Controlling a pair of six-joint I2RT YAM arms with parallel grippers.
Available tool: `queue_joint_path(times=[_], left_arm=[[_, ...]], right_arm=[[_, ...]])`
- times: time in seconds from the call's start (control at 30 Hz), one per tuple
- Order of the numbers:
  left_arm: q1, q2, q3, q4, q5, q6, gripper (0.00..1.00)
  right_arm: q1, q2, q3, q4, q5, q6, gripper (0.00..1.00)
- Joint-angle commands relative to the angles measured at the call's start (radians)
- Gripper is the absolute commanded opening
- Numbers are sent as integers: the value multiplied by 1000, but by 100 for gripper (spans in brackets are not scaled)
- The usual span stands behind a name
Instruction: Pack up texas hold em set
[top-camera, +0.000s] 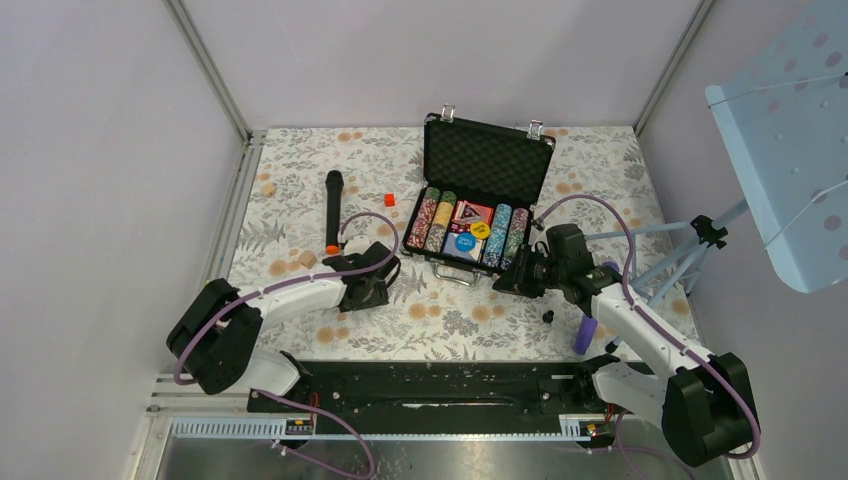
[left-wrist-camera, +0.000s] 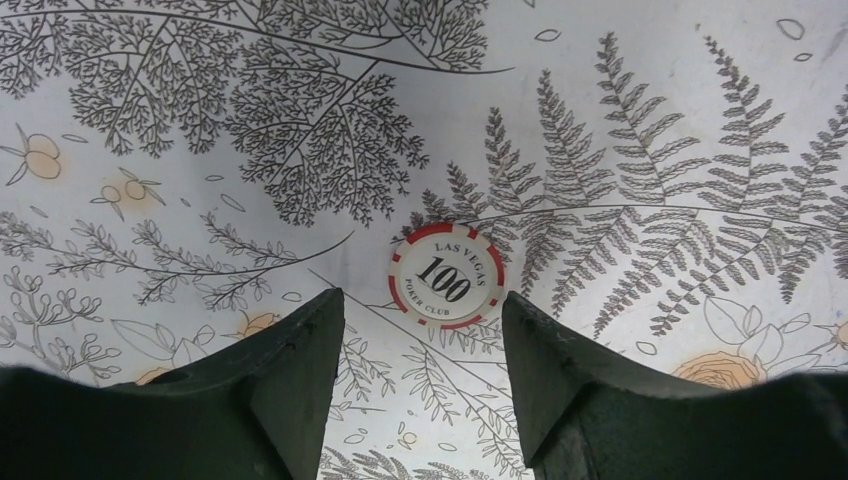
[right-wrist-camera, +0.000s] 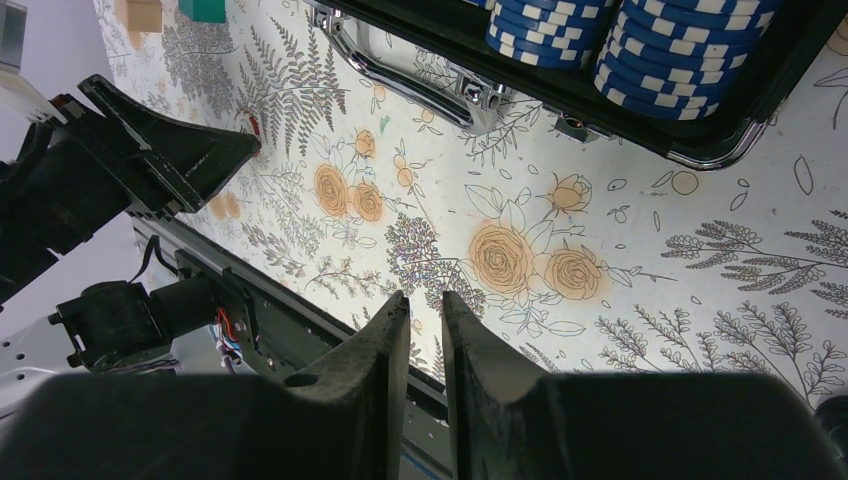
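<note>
left gripper (left-wrist-camera: 420, 297) open wide and empty, loose red-white 100 chip (left-wrist-camera: 446, 276) flat on the cloth (left-wrist-camera: 650, 120) at 12 o'clock just past its fingertips; likely best to straddle it, press the tips down and pinch the thin edges. open case (top-camera: 487, 160) sits at 1 o'clock of that arm. right gripper (right-wrist-camera: 425, 298), barely parted and empty, hangs at the case's 5 o'clock corner and may crowd the drop; microphone (top-camera: 333, 212) at 11 o'clock is no obstacle.

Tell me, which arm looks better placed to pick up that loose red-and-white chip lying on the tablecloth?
Left. The left tool hangs open right over the chip; the right tool points at bare cloth near the case.
</note>
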Motion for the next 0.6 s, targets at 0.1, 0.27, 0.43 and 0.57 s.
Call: queue_joint_path(times=[0.1,0.27,0.43,0.57], left_arm=[[4,4,-8,68,34,4,60],[3,27,-10,67,28,7,58],[5,48,-24,78,29,4,54],[3,58,-29,87,31,2,50]], right_arm=[[-7,-5,4,23,-15,2,26],[-7,-1,3,23,-16,4,26],[-7,-5,2,23,-15,4,26],[-7,-5,2,24,-16,2,26]])
